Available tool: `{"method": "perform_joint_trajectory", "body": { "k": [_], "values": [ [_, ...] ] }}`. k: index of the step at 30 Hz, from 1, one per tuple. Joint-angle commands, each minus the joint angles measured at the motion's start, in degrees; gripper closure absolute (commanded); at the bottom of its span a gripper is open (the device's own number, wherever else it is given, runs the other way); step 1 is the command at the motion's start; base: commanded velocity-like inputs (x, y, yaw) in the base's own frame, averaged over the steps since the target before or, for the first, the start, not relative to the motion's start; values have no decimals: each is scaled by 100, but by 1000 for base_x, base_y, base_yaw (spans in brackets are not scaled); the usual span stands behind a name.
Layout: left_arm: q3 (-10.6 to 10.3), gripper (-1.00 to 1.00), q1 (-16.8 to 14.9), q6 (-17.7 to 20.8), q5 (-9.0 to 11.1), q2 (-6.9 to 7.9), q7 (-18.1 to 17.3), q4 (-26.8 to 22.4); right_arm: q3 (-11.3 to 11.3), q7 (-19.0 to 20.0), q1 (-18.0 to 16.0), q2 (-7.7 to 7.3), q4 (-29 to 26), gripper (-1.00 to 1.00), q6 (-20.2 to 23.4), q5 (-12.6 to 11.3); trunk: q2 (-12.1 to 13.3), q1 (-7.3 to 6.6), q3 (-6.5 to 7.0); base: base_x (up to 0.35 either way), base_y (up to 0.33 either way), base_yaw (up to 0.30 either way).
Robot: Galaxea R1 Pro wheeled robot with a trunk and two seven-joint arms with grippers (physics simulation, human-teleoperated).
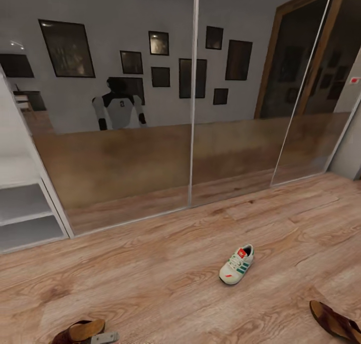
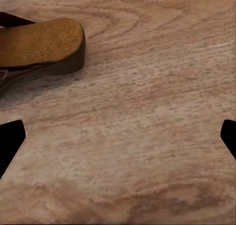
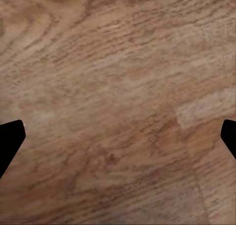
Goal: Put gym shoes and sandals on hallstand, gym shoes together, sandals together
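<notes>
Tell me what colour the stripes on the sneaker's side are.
Teal-green, on the white gym shoe; the head view shows it best.

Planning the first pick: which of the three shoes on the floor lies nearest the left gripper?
The brown leather sandal at the head view's bottom left, beside the left gripper; the white sneaker and other sandal lie farther right.

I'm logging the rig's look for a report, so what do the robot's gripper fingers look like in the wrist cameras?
In both wrist views the fingertips show as flat black wedges with angled, pointed inner corners, entering from opposite picture edges: the left gripper above pale wood floor near a brown sandal, the right gripper above darker planks. No cables or markings are visible on them.
</notes>
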Motion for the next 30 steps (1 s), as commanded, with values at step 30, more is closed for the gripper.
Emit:
{"method": "perform_joint_trajectory", "body": {
  "k": [30],
  "values": [
    [5,-100,-3,-16,57,-31,-1105,-1509,-8,-27,0,10,25,-100,-37,49,-2,-1,-5,0,0,116]
  ]
}}
